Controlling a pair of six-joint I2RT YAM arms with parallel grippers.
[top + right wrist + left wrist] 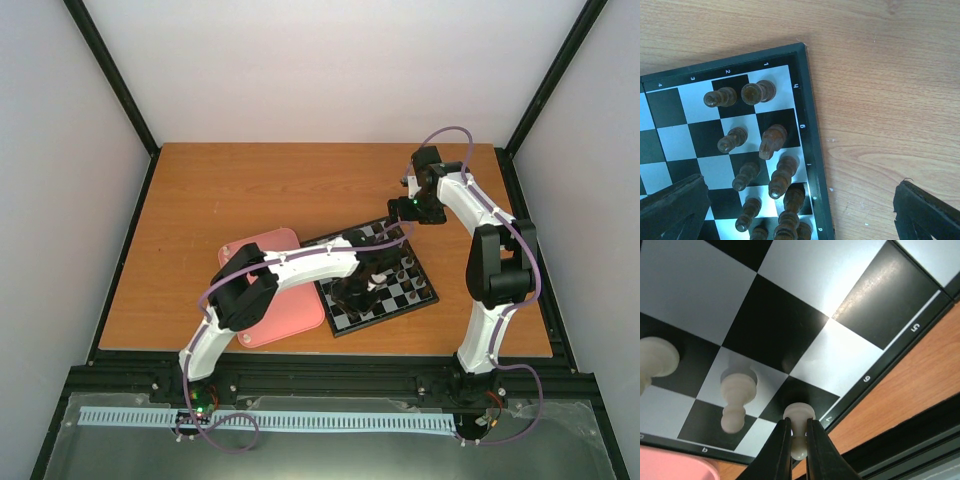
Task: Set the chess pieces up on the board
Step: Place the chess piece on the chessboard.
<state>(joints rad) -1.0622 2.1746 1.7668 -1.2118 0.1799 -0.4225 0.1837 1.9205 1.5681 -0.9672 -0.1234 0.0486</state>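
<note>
Left jaws: clamped on a cream pawn (799,415), lower middle of the left wrist view, its base at a black square beside the rim of the board (790,315). Two more cream pieces (737,395) stand to its left. Right jaws: wide apart above the dark pieces (772,140) at the board's corner, centre-left of the right wrist view.

The board (790,325) is black-and-silver checkered, chess pieces (737,390) cream, other pieces (772,141) dark brown, tray (290,315) pink
</note>
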